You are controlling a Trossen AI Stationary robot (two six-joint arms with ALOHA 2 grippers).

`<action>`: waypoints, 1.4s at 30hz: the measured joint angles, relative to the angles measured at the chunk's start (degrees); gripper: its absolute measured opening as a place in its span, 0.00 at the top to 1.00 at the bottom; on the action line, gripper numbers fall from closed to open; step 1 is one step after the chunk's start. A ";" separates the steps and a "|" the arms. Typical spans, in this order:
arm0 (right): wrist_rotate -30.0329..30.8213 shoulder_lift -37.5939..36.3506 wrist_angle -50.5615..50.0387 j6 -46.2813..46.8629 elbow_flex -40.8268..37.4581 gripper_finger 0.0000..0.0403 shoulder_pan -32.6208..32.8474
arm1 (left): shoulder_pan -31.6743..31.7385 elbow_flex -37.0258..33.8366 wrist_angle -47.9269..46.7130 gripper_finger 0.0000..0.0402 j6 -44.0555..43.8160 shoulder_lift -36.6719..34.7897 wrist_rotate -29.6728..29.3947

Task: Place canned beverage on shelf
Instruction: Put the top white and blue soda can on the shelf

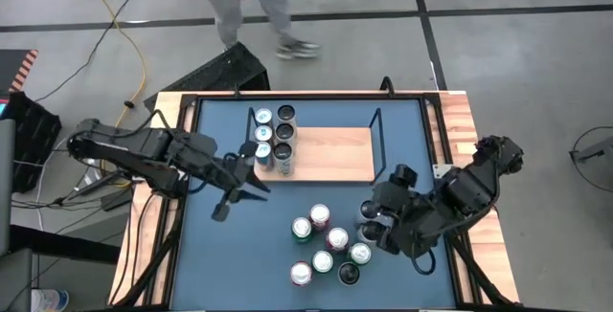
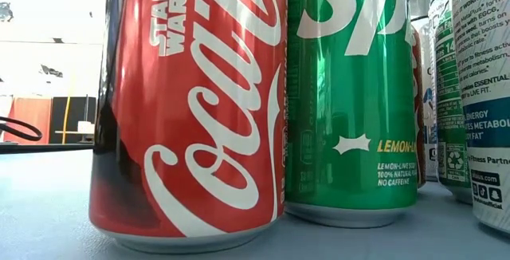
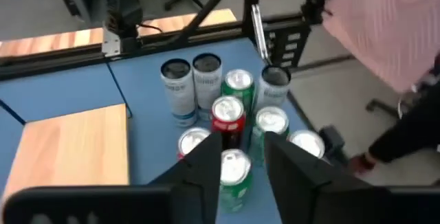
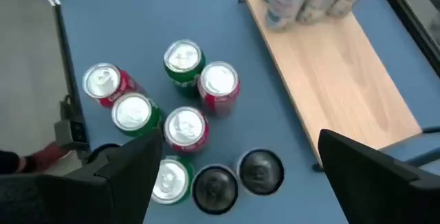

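From table height I see little: a red cola can (image 2: 191, 108) and a green can (image 2: 351, 92) fill the view and hide the shelf (image 1: 326, 154), a light-wood board with black wire rails lying at the far middle of the blue tabletop (image 1: 211, 264), six cans (image 1: 273, 140) crowded at its left end and the rest bare. My left hand (image 1: 230, 195) hovers just off the shelf's left front corner, fingers slightly apart and empty. My right hand (image 1: 375, 224) hangs spread wide at the right of the loose can cluster (image 1: 326, 245); open blue tabletop remains at front left.
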 joint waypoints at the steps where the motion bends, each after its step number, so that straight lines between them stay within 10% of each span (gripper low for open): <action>1: 0.02 0.04 0.50 0.14 -0.87 0.08 0.50 | -0.81 0.61 -0.03 0.74 -1.64 0.15 -0.90; 19: -21.25 0.53 0.02 1.42 -13.86 0.08 -15.61 | -9.75 2.86 0.81 0.43 -18.20 0.06 -3.57; 42: -24.10 0.13 3.54 25.13 -25.18 0.08 -16.02 | -10.39 2.82 0.80 0.41 -17.27 0.09 -1.00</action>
